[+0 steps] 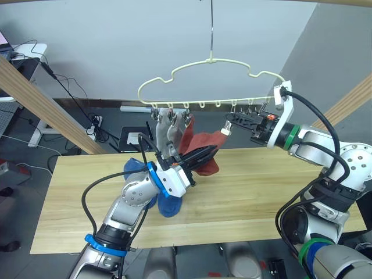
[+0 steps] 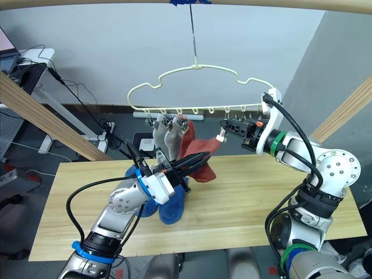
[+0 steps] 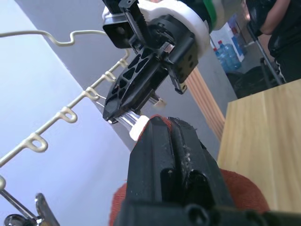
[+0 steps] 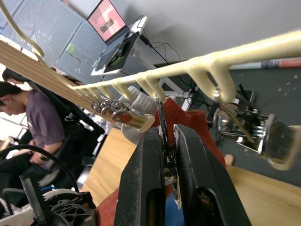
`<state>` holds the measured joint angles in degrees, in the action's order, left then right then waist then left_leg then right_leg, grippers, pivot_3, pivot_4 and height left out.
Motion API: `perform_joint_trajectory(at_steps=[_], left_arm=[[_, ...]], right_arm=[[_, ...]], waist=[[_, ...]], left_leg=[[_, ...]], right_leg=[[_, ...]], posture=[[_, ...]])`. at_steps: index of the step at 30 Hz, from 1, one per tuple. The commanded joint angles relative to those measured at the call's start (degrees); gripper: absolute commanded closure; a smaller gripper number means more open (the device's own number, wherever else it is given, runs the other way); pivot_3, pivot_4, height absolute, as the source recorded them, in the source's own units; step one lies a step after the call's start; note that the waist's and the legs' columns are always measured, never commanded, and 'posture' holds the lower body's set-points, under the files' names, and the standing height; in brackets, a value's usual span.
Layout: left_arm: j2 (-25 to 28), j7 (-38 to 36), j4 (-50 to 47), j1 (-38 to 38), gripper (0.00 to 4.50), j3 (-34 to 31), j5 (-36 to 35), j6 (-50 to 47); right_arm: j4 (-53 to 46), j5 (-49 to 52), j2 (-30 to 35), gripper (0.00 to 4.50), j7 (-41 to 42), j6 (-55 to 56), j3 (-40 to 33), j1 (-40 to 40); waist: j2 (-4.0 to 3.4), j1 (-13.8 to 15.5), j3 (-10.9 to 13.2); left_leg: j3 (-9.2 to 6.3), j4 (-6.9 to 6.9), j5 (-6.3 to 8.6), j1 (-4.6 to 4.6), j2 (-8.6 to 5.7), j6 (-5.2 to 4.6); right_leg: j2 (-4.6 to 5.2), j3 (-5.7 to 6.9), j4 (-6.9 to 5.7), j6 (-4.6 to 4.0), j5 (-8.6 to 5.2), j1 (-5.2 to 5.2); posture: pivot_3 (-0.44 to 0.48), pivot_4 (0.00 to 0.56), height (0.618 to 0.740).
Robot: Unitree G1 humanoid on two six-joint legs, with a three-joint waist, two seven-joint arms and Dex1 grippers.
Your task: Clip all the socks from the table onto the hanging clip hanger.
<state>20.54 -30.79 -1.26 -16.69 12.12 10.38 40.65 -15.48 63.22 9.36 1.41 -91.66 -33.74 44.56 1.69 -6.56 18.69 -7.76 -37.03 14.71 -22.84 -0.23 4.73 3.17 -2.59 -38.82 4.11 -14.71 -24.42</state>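
The pale clip hanger (image 1: 210, 60) hangs by its hook over the table (image 1: 261, 192). Two grey socks (image 1: 164, 131) and a rust red sock (image 1: 187, 136) hang from its left clips. My left gripper (image 1: 210, 152) is shut on a second rust red sock (image 1: 209, 142) and holds it up just under the clip row. My right gripper (image 4: 164, 134) is shut on a metal clip (image 4: 162, 117) near the middle of the row, close above the raised sock. Two blue socks (image 1: 168, 204) lie on the table under my left arm.
Slanted wooden poles (image 1: 46, 104) (image 1: 349, 102) of the frame stand at both sides behind the table. A desk with a laptop (image 4: 108, 19) and cables is at the back left. A seated person (image 4: 33, 117) is beyond the table.
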Motion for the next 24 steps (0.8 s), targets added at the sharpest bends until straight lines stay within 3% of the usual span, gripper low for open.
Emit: perform_joint_trajectory(at_steps=[1,8,14,23,24], left_arm=[[-0.17,1.57,0.2,-0.75,4.46,0.73,0.7,2.24],[0.23,3.11,1.7,-2.18,4.46,1.09,2.54,4.37],[0.28,5.66,2.01,-2.91,4.46,0.73,4.65,6.2],[0.85,7.3,2.46,-3.35,4.46,0.99,5.35,6.28],[0.88,7.44,2.5,-3.41,4.49,1.03,5.39,6.24]], right_arm=[[1.34,5.97,-0.31,4.45,-6.14,-0.84,-2.15,0.18],[4.28,17.9,0.68,4.45,-16.85,1.21,-1.23,-0.85],[5.17,32.03,7.07,4.45,-25.51,9.87,7.28,-4.67],[3.79,42.85,18.54,4.45,-27.78,21.3,19.08,-8.74],[3.62,43.89,19.49,4.1,-27.65,22.6,20.12,-9.05]], waist=[[0.0,-0.02,0.0],[-0.01,-0.14,0.0],[-0.01,-0.22,0.0],[-0.01,-0.42,-0.01],[-0.01,-0.42,-0.01]], left_leg=[[0.0,0.0,0.0,0.0,0.0,0.0],[0.0,-0.01,-0.01,0.0,0.0,-0.01],[0.0,-0.01,-0.01,-0.03,0.0,-0.02],[-0.01,-0.01,-0.01,-0.03,0.01,-0.02],[-0.01,-0.01,-0.01,-0.04,0.0,-0.02]], right_leg=[[0.0,0.0,-0.01,0.0,0.0,0.0],[0.0,0.0,-0.03,0.0,0.0,0.0],[0.0,0.0,0.01,0.0,0.0,0.0],[-0.01,0.01,0.02,0.01,-0.01,0.0],[-0.01,0.0,0.02,0.01,-0.01,0.0]], posture=[[-0.213,0.301,0.74],[-0.213,0.298,0.74],[-0.211,0.297,0.74],[-0.206,0.301,0.74],[-0.206,0.3,0.74]])
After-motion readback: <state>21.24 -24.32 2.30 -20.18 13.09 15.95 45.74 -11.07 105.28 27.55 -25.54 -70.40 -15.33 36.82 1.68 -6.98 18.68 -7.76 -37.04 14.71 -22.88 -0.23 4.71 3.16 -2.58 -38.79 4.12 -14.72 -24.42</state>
